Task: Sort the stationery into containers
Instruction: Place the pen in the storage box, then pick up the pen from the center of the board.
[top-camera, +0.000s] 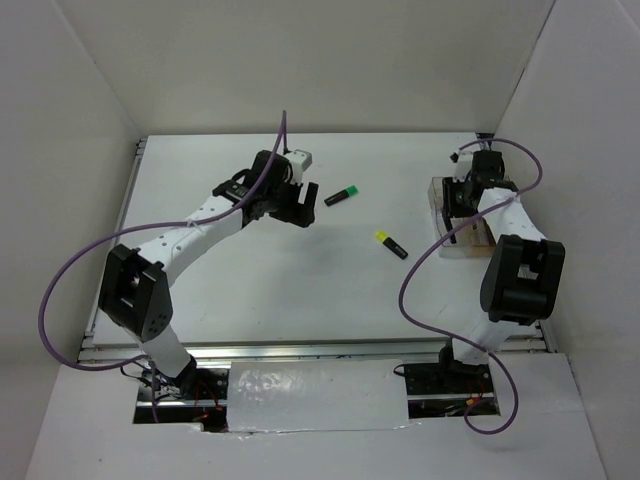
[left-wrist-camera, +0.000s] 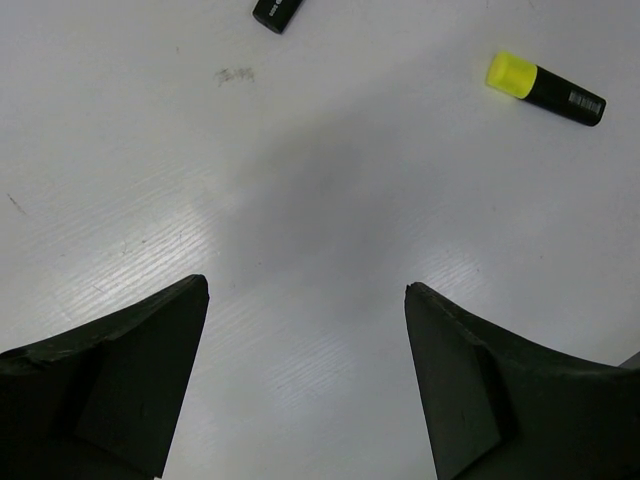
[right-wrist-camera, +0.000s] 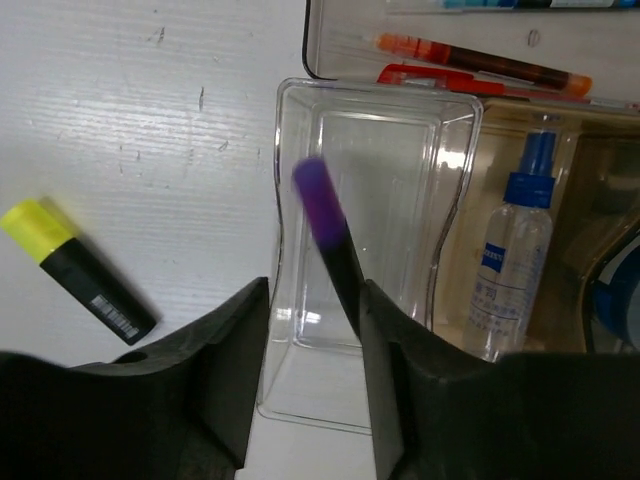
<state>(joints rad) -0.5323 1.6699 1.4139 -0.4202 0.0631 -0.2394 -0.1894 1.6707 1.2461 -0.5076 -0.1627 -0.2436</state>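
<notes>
My right gripper (right-wrist-camera: 315, 295) is open above a clear plastic box (right-wrist-camera: 283, 200). A purple-ended black highlighter (right-wrist-camera: 330, 240) is blurred, tilted over the box, and leans on my right finger only. A yellow-ended highlighter (right-wrist-camera: 75, 270) lies on the table left of the box; it also shows in the top view (top-camera: 391, 244) and the left wrist view (left-wrist-camera: 545, 88). A green-ended highlighter (top-camera: 341, 196) lies just right of my left gripper (top-camera: 290, 210). The left gripper (left-wrist-camera: 305, 290) is open and empty over bare table.
Beside the clear box are more clear containers (top-camera: 465, 235): one holds red pens (right-wrist-camera: 480, 65), another a white-blue spray tube (right-wrist-camera: 510, 260), and a blue-white roll (right-wrist-camera: 620, 300) shows at the right edge. White walls surround the table.
</notes>
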